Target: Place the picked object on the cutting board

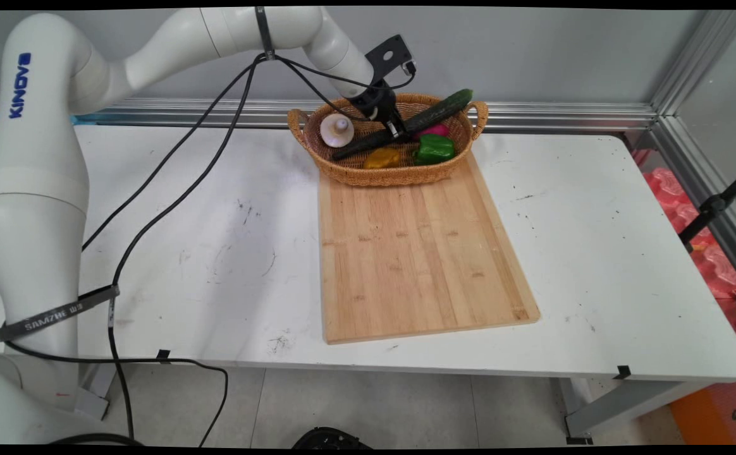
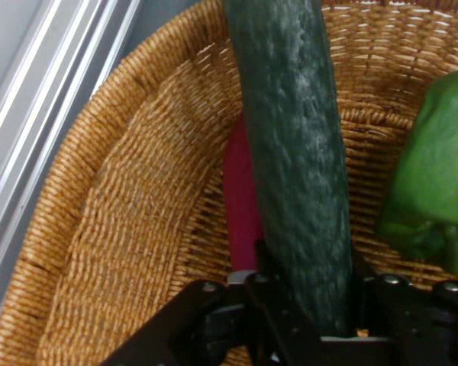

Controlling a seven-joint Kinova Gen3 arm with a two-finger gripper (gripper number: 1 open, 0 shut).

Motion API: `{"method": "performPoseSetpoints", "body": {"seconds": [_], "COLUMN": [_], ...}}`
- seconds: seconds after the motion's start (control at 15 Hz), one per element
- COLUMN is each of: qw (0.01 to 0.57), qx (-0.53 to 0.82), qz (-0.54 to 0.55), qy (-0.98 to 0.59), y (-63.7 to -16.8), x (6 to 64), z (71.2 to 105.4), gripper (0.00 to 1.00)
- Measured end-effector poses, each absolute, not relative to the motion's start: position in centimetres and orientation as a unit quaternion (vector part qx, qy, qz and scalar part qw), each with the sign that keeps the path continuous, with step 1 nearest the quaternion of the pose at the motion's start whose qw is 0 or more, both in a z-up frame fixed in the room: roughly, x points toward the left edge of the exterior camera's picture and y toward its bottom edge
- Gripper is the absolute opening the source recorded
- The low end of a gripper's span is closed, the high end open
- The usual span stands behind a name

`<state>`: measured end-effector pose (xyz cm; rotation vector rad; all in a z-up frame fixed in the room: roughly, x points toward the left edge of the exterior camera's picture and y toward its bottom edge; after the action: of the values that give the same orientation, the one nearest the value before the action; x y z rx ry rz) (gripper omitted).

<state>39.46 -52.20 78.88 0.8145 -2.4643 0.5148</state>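
Two black fingers (image 2: pixel 269 263) of the gripper (image 1: pixel 395 128) clamp a long dark cucumber (image 1: pixel 428 117) lying slantwise across the wicker basket (image 1: pixel 393 174). Beneath it lies a pink thing (image 2: pixel 240 202), beside it a green pepper (image 1: pixel 434 149), a yellow one (image 1: pixel 382 158) and a white mushroom (image 1: pixel 336 130); the basket stands on the wooden board's (image 1: pixel 418 253) far end, on the counter (image 1: pixel 216 253).

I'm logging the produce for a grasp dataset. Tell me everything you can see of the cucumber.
The cucumber is long, dark green and bumpy-skinned, seemingly whole. It lies aslant across the wicker basket, its upper end jutting over the far right rim, its lower end down inside. The tool is shut on it about midway. A pink item lies under it, and a green pepper sits beside it.
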Motion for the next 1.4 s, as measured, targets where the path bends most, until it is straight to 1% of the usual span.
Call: {"method": "performPoseSetpoints", "body": {"seconds": [0.2, 0.4, 1.0, 1.2, 1.4], "qw": [0.249, 0.253, 0.265, 0.266, 0.259], "qx": [0.298, 0.293, 0.269, 0.256, 0.248], "qz": [0.189, 0.193, 0.214, 0.213, 0.201], "qy": [-0.902, -0.902, -0.901, -0.905, -0.911], "y": [-52.4, -52.5, -50.8, -49.2, -46.9], "x": [39.1, 38.3, 33.3, 30.4, 27.9], "z": [79.2, 80.5, 87.1, 89.4, 91.0], "gripper": [0.0, 0.0, 0.0, 0.0, 0.0]}}
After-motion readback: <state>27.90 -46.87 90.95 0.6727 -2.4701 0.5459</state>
